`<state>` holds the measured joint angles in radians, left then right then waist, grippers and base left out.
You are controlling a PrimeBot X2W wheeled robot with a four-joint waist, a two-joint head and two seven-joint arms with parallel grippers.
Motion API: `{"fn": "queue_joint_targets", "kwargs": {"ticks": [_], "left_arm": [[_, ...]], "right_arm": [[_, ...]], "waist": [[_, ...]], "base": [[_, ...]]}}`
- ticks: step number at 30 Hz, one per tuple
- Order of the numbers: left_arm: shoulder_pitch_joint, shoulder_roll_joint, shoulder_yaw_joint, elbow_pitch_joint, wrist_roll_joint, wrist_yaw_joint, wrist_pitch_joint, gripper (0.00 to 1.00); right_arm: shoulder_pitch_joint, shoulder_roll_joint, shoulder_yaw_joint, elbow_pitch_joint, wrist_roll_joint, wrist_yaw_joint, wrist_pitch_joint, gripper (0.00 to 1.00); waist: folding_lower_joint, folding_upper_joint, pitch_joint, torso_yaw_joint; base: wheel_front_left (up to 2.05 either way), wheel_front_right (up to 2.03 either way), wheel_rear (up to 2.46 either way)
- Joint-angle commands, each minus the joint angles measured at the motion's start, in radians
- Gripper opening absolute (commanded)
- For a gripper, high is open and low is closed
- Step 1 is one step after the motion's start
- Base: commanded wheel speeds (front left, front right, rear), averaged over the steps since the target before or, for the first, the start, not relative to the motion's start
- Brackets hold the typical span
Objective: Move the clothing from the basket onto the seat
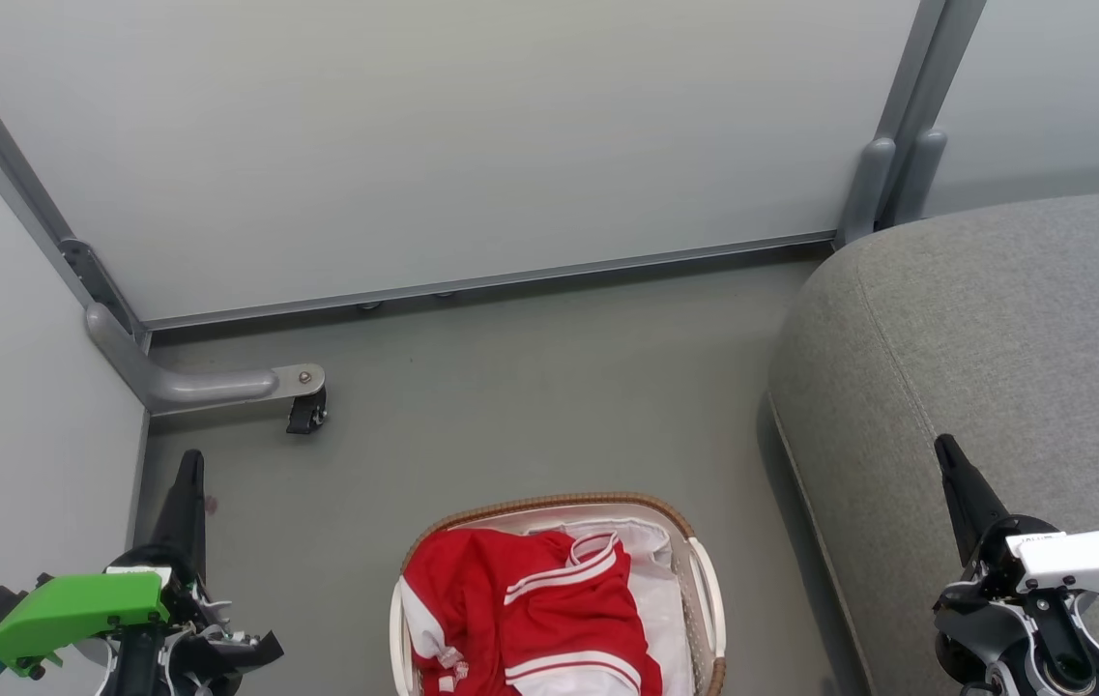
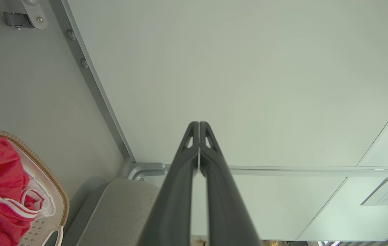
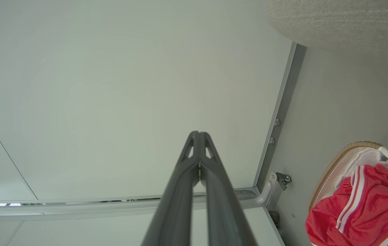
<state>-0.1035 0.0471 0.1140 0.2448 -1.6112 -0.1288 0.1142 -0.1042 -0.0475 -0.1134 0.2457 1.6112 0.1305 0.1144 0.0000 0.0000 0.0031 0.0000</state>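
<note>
Nearest to me, both arms sit low and idle. The left gripper (image 1: pixel 189 466) is over the floor (image 1: pixel 530 387) to the left of the basket (image 1: pixel 549 503), the right gripper (image 1: pixel 947 454) is above the seat (image 1: pixel 994 319), and each has its fingers pressed together with nothing between them. Between the two, the clothing (image 1: pixel 530 599) lies bunched in the basket, red with white stripes, with a white garment (image 1: pixel 650 541) showing at its right side. Nothing is on the seat yet, so I judge the whole job is ahead of me. My first worry is going down with the jaws shut, which would only poke the fabric and shove the light basket along the floor. The second is the white garment. It lies right against the red cloth, and a deep or careless pinch could take both. The garments also look tangled, so one may trail over the rim and drop onto the floor short of the seat's rounded edge. The basket's near end runs off the bottom of my head view, so I can't judge that side. Beyond it are bare floor, a castor foot (image 1: pixel 305 411) and the partition wall (image 1: pixel 414 145), well clear of the work.
</note>
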Motion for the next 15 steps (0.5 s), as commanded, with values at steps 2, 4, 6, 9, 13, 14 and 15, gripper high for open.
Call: {"fn": "queue_joint_targets", "kwargs": {"ticks": [2,4,6,9,13,14,15], "left_arm": [[-0.011,0.006,0.002,-0.002,-0.004,-0.005,0.003,0.0],[-0.011,0.006,0.002,-0.002,-0.004,-0.005,0.003,0.0],[-0.011,0.006,0.002,-0.002,-0.004,-0.005,0.003,0.0],[-0.011,0.006,0.002,-0.002,-0.004,-0.005,0.003,0.0],[0.013,-0.005,-0.002,0.023,0.0,0.002,-0.001,1.0],[0.021,-0.007,-0.004,0.031,0.0,0.002,-0.001,1.0],[0.027,-0.008,-0.006,0.038,0.0,0.002,-0.003,1.0]], "right_arm": [[-0.008,-0.006,-0.002,-0.003,0.004,0.0,0.002,0.0],[-0.008,-0.006,-0.002,-0.003,0.004,0.0,0.002,0.0],[-0.008,-0.006,-0.002,-0.003,0.004,0.0,0.002,0.0],[-0.008,-0.006,-0.002,-0.003,0.004,0.0,0.002,0.0],[0.015,0.007,0.002,0.022,0.0,0.0,0.0,1.0],[0.023,0.01,0.004,0.031,0.0,0.0,-0.001,1.0],[0.029,0.012,0.004,0.037,0.0,0.0,-0.002,1.0]], "waist": [[0.0,0.0,0.0,0.0],[0.0,0.0,0.0,0.0],[0.0,0.0,0.0,0.0],[0.0,0.0,0.0,0.0],[0.0,0.0,0.0,0.0],[0.0,0.0,0.0,0.0],[0.0,0.0,0.0,0.0]], "base": [[0.0,0.0,0.0],[0.0,0.0,0.0],[0.0,0.0,0.0],[0.0,0.0,0.0],[0.0,0.0,0.0],[0.0,0.0,0.0],[0.0,0.0,0.0]]}}
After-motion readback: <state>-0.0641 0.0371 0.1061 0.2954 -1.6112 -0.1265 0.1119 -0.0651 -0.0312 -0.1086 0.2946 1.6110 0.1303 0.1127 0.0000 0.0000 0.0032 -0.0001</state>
